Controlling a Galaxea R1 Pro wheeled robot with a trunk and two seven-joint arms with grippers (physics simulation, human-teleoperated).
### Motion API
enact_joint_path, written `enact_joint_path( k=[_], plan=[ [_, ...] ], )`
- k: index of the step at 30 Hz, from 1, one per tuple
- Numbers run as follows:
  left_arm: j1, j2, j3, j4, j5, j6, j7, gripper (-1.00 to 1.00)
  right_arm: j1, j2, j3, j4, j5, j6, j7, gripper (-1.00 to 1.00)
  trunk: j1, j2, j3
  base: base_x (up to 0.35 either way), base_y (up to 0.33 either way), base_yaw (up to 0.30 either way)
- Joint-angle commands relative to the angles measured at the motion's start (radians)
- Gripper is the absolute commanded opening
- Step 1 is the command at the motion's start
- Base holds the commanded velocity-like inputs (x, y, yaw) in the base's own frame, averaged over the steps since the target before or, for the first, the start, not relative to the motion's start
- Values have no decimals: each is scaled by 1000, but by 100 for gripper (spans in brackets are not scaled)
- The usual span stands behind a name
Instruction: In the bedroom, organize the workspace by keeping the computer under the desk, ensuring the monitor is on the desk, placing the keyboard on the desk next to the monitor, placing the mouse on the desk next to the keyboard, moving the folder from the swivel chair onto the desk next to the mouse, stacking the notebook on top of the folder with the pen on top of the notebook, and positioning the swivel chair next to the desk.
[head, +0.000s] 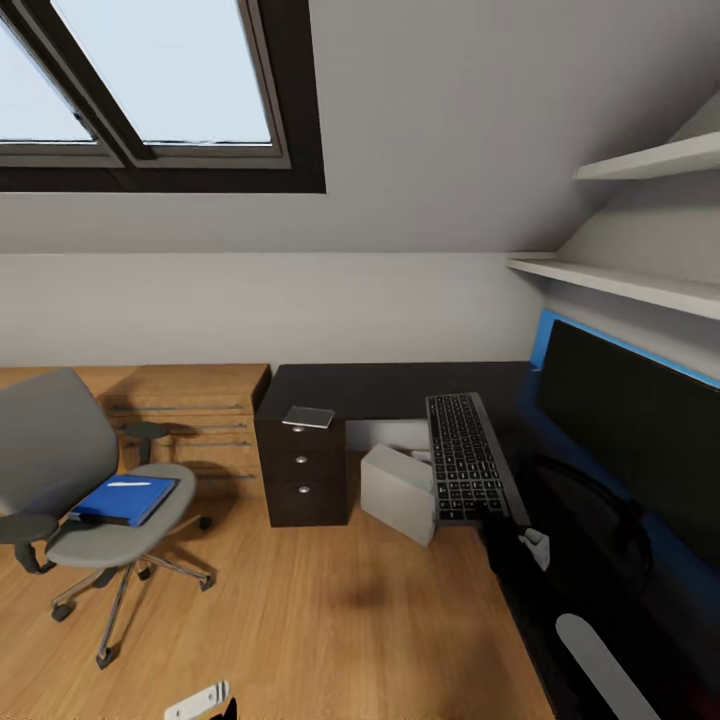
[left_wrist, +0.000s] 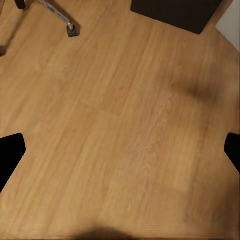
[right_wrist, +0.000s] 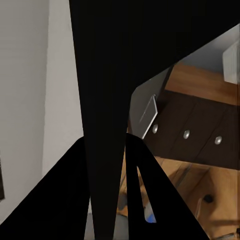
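Observation:
A grey swivel chair (head: 60, 470) stands on the floor at left, with a blue folder (head: 125, 499) on its seat and a thin pale pen (head: 129, 484) on the folder. The notebook (head: 308, 416) lies on the dark drawer unit (head: 302, 470). My right gripper (head: 512, 540) is shut on the near end of the keyboard (head: 465, 455), held beside the monitor (head: 630, 430) over the dark desk (head: 390, 388). Seen from the right wrist, the keyboard (right_wrist: 100, 75) is a black slab between my fingers (right_wrist: 75, 200). The white computer (head: 400, 492) sits under the desk. My left gripper (left_wrist: 120, 150) hangs open over bare floor.
A wooden dresser (head: 195, 410) stands against the back wall left of the drawer unit. Two white shelves (head: 620, 280) jut out above the monitor. A sloped ceiling with a skylight (head: 160, 90) rises behind. Wood floor (head: 300, 620) stretches between the chair and the desk.

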Motion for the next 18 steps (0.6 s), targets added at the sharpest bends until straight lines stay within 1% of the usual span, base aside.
enact_joint_path(
  k=[1, 6, 14, 18],
  plan=[
    [0, 1, 1, -3, 6, 5, 7, 100, -1, -1, 1, 0, -12, 1, 6, -100, 0, -1, -1, -138, -260, 0],
    [0, 1, 9, -2, 6, 5, 9, 100, -1, -1, 1, 0, -12, 1, 6, -100, 0, -1, -1, -121, -282, 0],
    [0, 1, 11, 0, 6, 8, 10, 100, -1, -2, 1, 1, -13, 2, 5, -100, 0, -1, -1, -19, -296, 0],
    [0, 1, 12, 2, 7, 8, 10, 100, -1, -2, 2, 12, -13, 2, 6, -100, 0, -1, -1, -1, -165, 0]
  ],
)
